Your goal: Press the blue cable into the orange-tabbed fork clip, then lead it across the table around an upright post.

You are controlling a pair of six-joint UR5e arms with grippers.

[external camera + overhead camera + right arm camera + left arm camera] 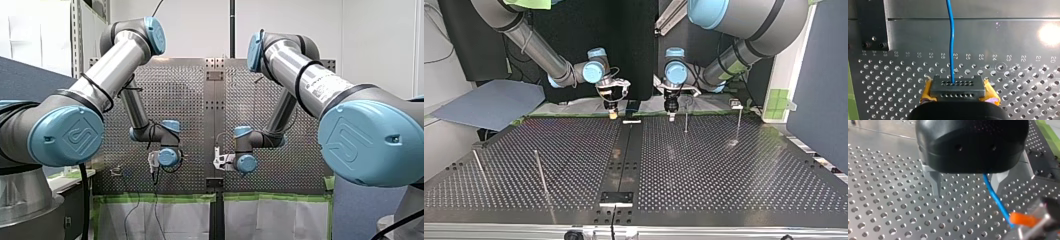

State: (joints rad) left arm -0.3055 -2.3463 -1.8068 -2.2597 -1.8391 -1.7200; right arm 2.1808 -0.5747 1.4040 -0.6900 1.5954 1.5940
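Blue cable (pixel 950 37), thin, light and limp (likely to sag or slip unless pinched squarely), clamped in my right gripper (pixel 956 88) and running loose between the spread fingers of my left gripper (pixel 967 192) to the orange-tabbed fork clip (pixel 1023 219); best gripped just beside the clip.

Sheet-metal desk (pixel 724 170): perforated, brushed, semi-glossy, with bright glare spots. Plastic-looking blue cable (pixel 951 37): smooth sheath, slight sheen. Black left tool (pixel 967 190): moulded satin housing; its fingers (pixel 936 182) are bare grey metal, matt. Dark grey block held in right tool (pixel 959 91): matt, drilled with small holes; yellow pads (pixel 927 91) soft-looking, creased. Translucent orange tab (pixel 1023 218): glossy plastic. Thin upright post (pixel 685 122): polished metal.
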